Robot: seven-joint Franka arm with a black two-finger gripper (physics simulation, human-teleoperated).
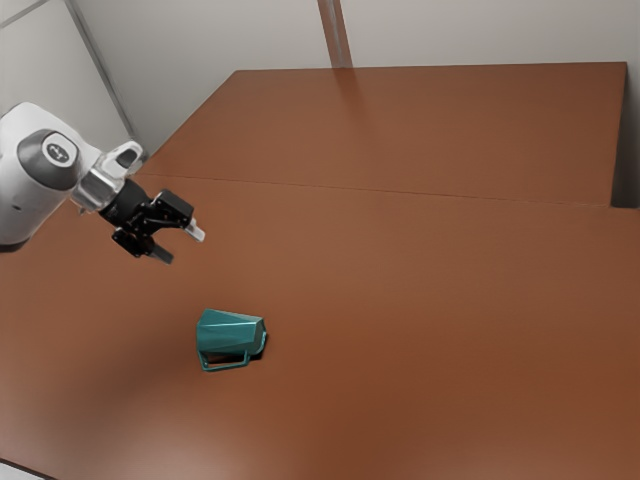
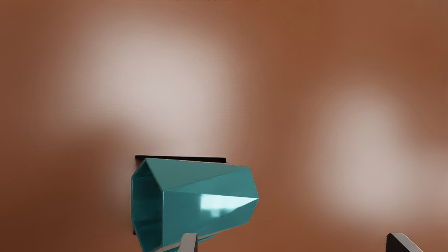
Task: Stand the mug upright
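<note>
An indoor room with pale, plain walls (image 1: 200,40); whether it belongs to a home, a lab or an office I cannot tell. The walls rise beyond the far edge of a broad reddish-brown counter (image 1: 400,300) and meet in a corner near its far end on the exterior view's left. A narrow brown-and-grey upright strip (image 1: 335,30) runs up the wall behind the counter, and soft patches of light shine on the counter's smooth top
</note>
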